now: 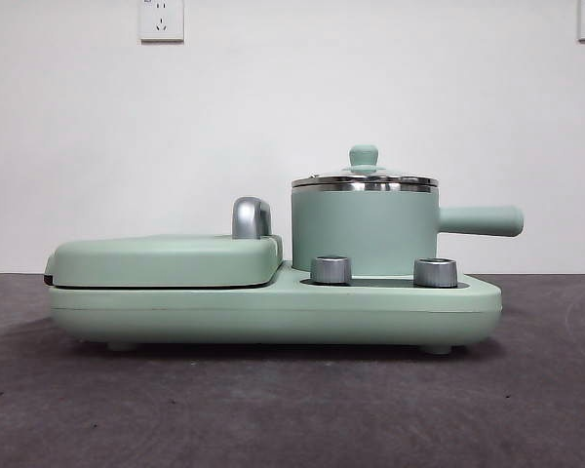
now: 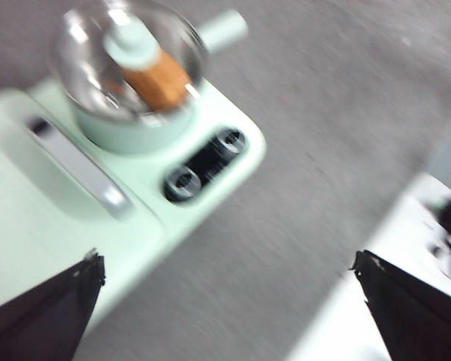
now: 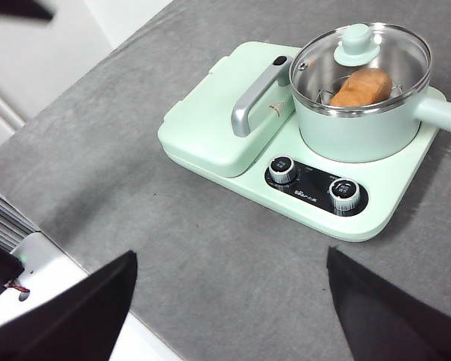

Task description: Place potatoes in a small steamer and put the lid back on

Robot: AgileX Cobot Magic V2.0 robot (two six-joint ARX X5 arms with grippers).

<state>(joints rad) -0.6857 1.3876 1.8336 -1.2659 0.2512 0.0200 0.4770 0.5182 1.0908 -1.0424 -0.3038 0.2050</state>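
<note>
One mint-green cooking appliance base [image 3: 233, 162] sits on the grey desk [image 3: 135, 226]. It carries one mint-green cylindrical steamer pot [image 3: 357, 128] with one straight side handle [image 1: 480, 220], one round clear glass lid [image 3: 395, 53] with one small mint-green knob [image 3: 355, 41], and one flat mint-green griddle cover [image 3: 210, 113] with one silver bar handle [image 3: 252, 101]. One orange-brown rough-skinned potato [image 3: 361, 86] lies in the pot. Two silver dials [image 3: 283, 169] stand on the base's front edge. Two white wall sockets [image 1: 162, 19] show behind.

The left wrist view is motion-blurred; the steamer [image 3: 358, 113] handle runs off the right wrist view's edge.
</note>
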